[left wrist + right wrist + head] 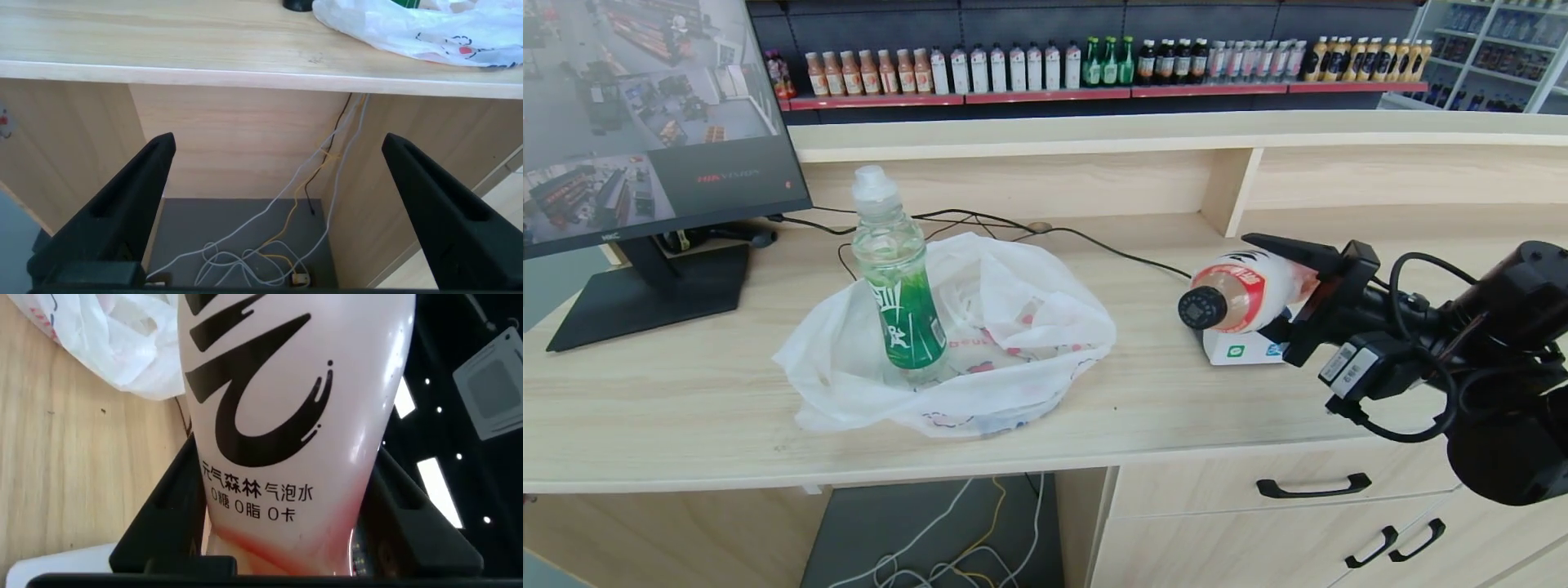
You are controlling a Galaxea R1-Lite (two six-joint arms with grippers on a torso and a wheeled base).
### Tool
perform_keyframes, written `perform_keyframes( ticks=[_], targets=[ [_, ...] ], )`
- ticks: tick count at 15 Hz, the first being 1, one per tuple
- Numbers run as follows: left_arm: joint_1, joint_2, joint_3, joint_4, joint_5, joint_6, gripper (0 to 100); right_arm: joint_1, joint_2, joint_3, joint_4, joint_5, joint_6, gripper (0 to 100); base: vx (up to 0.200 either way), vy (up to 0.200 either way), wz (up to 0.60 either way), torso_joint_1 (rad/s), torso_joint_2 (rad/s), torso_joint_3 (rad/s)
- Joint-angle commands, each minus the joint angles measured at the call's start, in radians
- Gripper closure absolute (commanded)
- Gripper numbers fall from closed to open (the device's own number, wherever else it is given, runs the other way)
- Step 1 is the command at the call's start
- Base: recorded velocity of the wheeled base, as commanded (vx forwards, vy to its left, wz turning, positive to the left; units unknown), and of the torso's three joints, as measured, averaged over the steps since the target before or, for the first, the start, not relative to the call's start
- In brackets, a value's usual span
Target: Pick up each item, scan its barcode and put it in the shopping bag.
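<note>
Head view: right gripper (pixel 1278 286) clamped on the pink bottle (pixel 1233 298), sideways over the scanner (pixel 1241 351) toward the counter's (pixel 1176 400) right side; smooth, probably liquid-heavy plastic could slip, so mid-body grip suits.

Light wood counter (pixel 686 408), drawers (pixel 1258 523) below right; monitor (pixel 645 106) at left; bottle shelves (pixel 1094 91) behind.

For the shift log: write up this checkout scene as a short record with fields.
Right gripper: shut on the pink bottle, held on its side above a white box on the counter
Left gripper: open, holding nothing, in front of the counter's front edge
Green bottle: upright in the shopping bag
Shopping bag: open on the counter, left of the pink bottle
Monitor: at the counter's left end
</note>
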Motion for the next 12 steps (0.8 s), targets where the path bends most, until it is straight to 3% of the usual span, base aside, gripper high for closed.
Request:
perform_keyframes(
  ticks=[1,12],
  targets=[
    [0.000,0.000,0.000,0.000,-0.001,0.000,0,0.000,0.022,-0.004,0.000,-0.005,-0.022,100,0.000,0.000,0.00,0.000,0.00,0.000],
    [0.000,0.000,0.000,0.000,0.000,0.000,0,0.025,0.106,-0.010,0.000,-0.005,-0.056,100,0.000,0.000,0.00,0.000,0.00,0.000]
  ],
)
